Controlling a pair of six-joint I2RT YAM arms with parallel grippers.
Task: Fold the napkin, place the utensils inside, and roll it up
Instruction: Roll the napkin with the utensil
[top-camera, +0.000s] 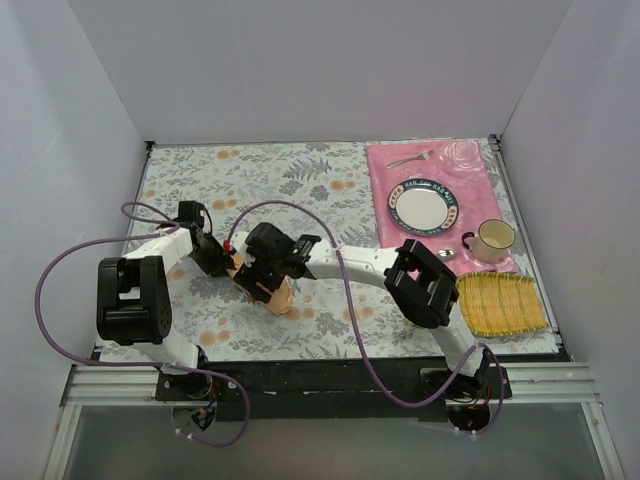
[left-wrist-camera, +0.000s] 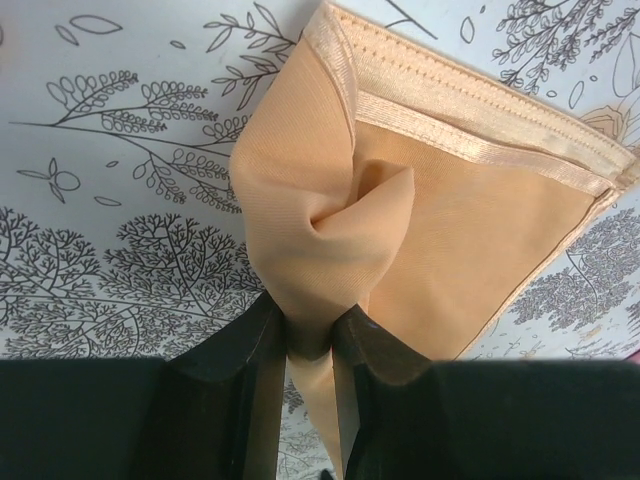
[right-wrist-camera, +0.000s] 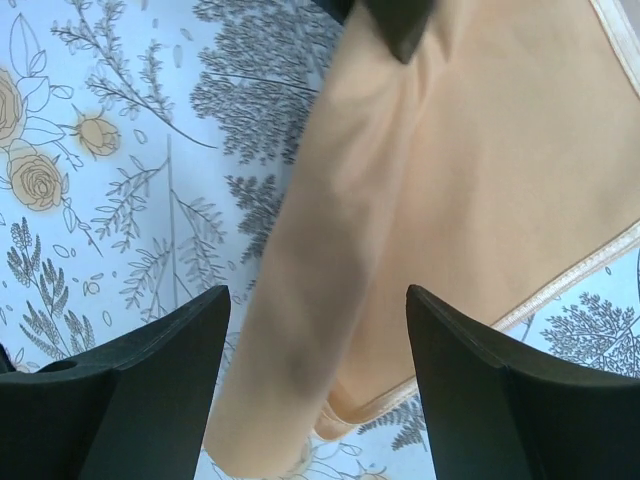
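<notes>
The left gripper (left-wrist-camera: 305, 335) was closed nearly all the way on a bunched fold of the peach-orange, slightly shiny cloth napkin (left-wrist-camera: 450, 250). A narrow strip of cloth passed between its jaws, and just beyond them the fabric twisted into a gathered pucker. The right gripper (right-wrist-camera: 315, 300) stood wide open and held nothing. The napkin's body lay below and between its fingers with no visible contact.

In the overhead view both grippers met over the napkin, left of centre on the floral-print tablecloth (top-camera: 300, 170). The napkin lay in several layers, with its hemmed edges stacked along one side.

The slim silver metal fork (top-camera: 410, 158) lay on the pink rose-print placemat (top-camera: 470, 165), behind the white dinner plate with a dark patterned rim (top-camera: 423, 205). A small silver item beside the cream enamel mug (top-camera: 492, 240) was probably the slim silver metal spoon (top-camera: 447, 253), but it was too small to confirm. Both were well apart from the napkin.

Assessment: the folding step was in hand, and no utensil had been placed. The next move called for the pinched portion to be laid flat so the pucker smoothed out, with the free right gripper available to steady the layers. After that, the utensils needed collecting from the placemat.
</notes>
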